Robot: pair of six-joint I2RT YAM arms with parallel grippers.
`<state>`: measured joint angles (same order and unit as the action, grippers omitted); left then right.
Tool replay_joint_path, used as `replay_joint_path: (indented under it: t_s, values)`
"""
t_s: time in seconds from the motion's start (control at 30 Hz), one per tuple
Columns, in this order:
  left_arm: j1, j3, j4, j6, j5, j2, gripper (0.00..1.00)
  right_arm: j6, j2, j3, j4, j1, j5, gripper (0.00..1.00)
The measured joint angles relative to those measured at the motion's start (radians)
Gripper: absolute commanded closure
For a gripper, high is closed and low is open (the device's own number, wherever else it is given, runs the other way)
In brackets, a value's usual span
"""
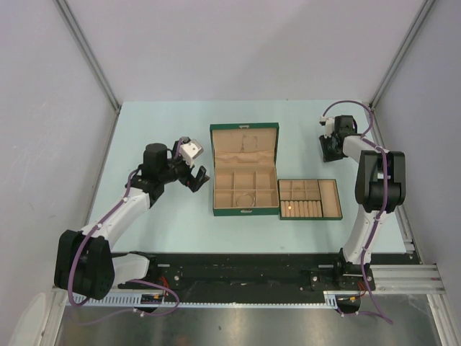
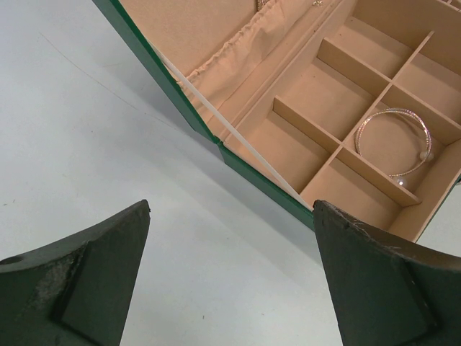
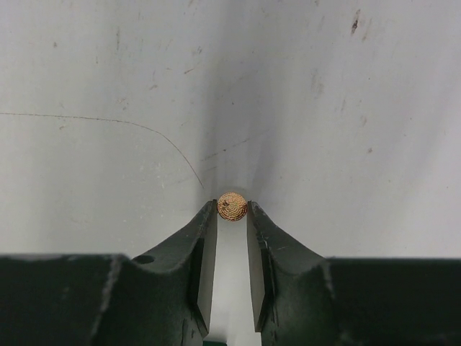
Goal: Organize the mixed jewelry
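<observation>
My right gripper (image 3: 232, 210) is shut on a small round golden stud (image 3: 232, 205), pinched at the very fingertips just above the pale table at the back right (image 1: 331, 148). My left gripper (image 2: 230, 210) is open and empty, raised over the table just left of the open green box (image 1: 245, 209). A thin silvery loop (image 2: 395, 142) lies in a front compartment of the box and also shows in the top view (image 1: 245, 194). A fine chain (image 1: 248, 140) lies faintly on the tan lid lining.
A flat green tray (image 1: 330, 193) with tan ring rolls sits right of the box; a small orange speck (image 1: 288, 207) lies on its rolls. The box's open lid (image 2: 194, 29) stands near my left fingers. Grey walls enclose the table on three sides.
</observation>
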<state>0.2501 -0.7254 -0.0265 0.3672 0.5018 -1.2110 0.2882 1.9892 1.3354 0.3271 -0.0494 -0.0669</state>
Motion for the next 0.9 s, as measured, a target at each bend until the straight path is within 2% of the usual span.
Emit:
replay_joint_path:
  t_s: [0.33, 0.9]
  values:
    - [0.000, 0.000, -0.001, 0.000, 0.000, 0.000, 0.00, 0.000, 0.001, 0.002, 0.001, -0.002, -0.003, 0.82]
    - [0.000, 0.000, -0.006, 0.000, 0.000, 0.000, 0.00, 0.000, -0.021, 0.005, 0.053, -0.008, -0.030, 0.86]
